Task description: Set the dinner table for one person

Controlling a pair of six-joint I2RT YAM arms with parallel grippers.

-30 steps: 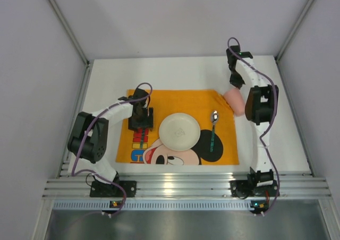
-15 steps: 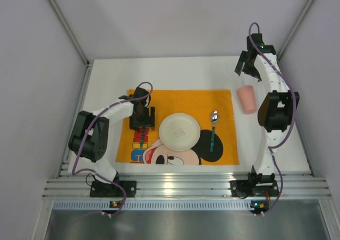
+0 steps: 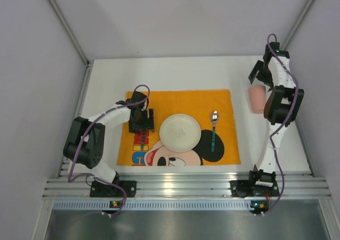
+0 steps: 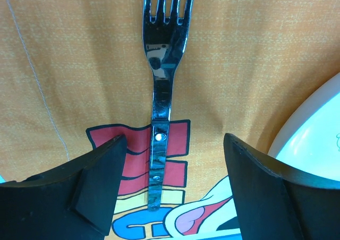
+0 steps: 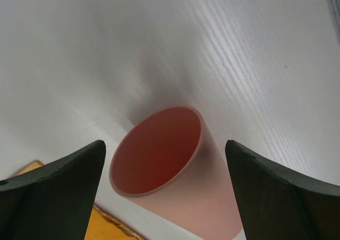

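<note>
The white tabletop (image 3: pixel 159 73) fills the floor of the cell, and an orange cartoon mat (image 3: pixel 175 99) is spread on its near middle. A white plate (image 3: pixel 180 133) sits in the centre of the mat, with a spoon (image 3: pixel 213 128) just to its right, bowl pointing away from the arm bases.

The left hand (image 3: pixel 141 118) hovers low over the left part of the mat. In the left wrist view it (image 4: pixel 174 144) is wide open, its two fingers standing either side of the handle of a fork (image 4: pixel 162 91) without touching it. The fork lies flat on the mat with its prongs pointing away, and the plate's rim (image 4: pixel 313 128) shows at the right.

The right hand (image 3: pixel 257 73) is at the far right of the tabletop, off the mat. It (image 5: pixel 164 144) is also spread wide and grips nothing. A pink cup (image 5: pixel 159 152) lies on its side on the bare tabletop (image 5: pixel 239 65) below it, mouth towards the wrist camera, between the two fingers but clear of both.
</note>
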